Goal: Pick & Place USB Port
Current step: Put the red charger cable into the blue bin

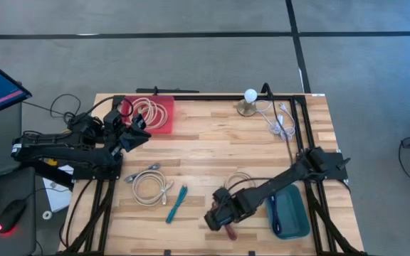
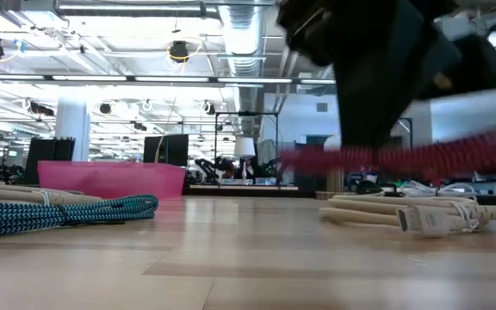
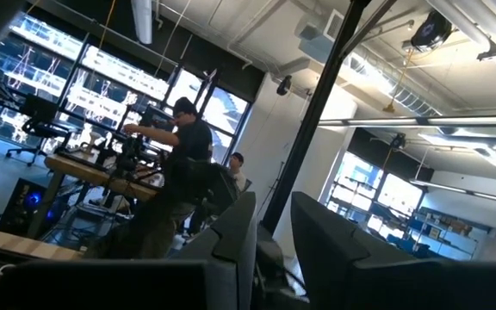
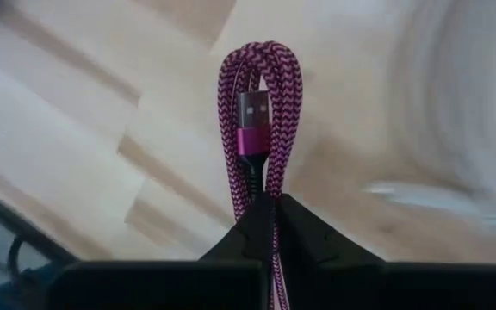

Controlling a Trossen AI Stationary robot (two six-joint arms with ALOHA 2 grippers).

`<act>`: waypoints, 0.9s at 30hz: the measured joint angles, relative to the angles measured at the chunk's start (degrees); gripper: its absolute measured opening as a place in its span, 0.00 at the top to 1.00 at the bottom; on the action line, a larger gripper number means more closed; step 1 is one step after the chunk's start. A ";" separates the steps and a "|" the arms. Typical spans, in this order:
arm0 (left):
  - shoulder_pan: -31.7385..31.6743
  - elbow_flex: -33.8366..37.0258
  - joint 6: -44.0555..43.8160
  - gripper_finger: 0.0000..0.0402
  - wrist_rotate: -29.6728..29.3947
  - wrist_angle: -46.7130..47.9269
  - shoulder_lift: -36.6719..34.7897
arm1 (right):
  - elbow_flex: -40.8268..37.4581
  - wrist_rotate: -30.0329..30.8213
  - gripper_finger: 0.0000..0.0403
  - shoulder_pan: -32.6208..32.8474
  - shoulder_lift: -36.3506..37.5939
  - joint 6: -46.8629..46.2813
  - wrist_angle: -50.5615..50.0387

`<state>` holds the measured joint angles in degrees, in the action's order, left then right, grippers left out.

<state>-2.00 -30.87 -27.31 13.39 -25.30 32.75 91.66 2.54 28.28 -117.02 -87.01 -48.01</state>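
My right gripper (image 1: 218, 217) is near the table's front edge, shut on a bundled magenta braided USB cable (image 1: 230, 232). In the right wrist view the cable's folded end (image 4: 261, 77) and its metal USB plug (image 4: 253, 110) stick out past the shut fingertips (image 4: 265, 205). In the low view the cable (image 2: 403, 159) hangs level above the wood. My left gripper (image 1: 138, 132) hovers at the table's left beside a red tray (image 1: 164, 122). It is open and empty, and its fingers (image 3: 231, 245) point up into the room. My right gripper pinches the bundled magenta cable between its two fingers, on several strands (image 4: 263, 176) just behind the plug. The fingers slant down from the table's right. The looped end reaches past the fingertips. The bundle is roughly level and lifted clear of the table (image 2: 248, 258).
A white cable coil (image 1: 148, 186) and a teal cable (image 1: 176, 203) lie left of my right gripper. A blue tray (image 1: 291, 213) stands to its right. The red tray holds a white cable (image 1: 145, 110). Another white cable (image 1: 280, 122) and a small lamp (image 1: 249, 99) are at the far right.
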 joint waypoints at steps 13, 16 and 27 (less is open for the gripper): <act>0.00 0.00 0.02 0.81 0.00 0.02 -0.02 | 0.04 6.68 1.00 1.72 17.30 -7.30 -21.88; 0.00 0.00 0.02 0.81 0.00 0.04 -0.02 | 0.04 5.96 1.00 3.98 19.99 -11.10 -28.53; 0.00 0.00 0.06 0.81 0.00 0.24 0.00 | -0.38 -1.22 1.00 12.19 22.20 -22.26 -41.49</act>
<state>-2.00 -30.87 -27.25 13.39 -25.06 32.75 91.28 1.32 40.47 -94.82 -109.27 -89.49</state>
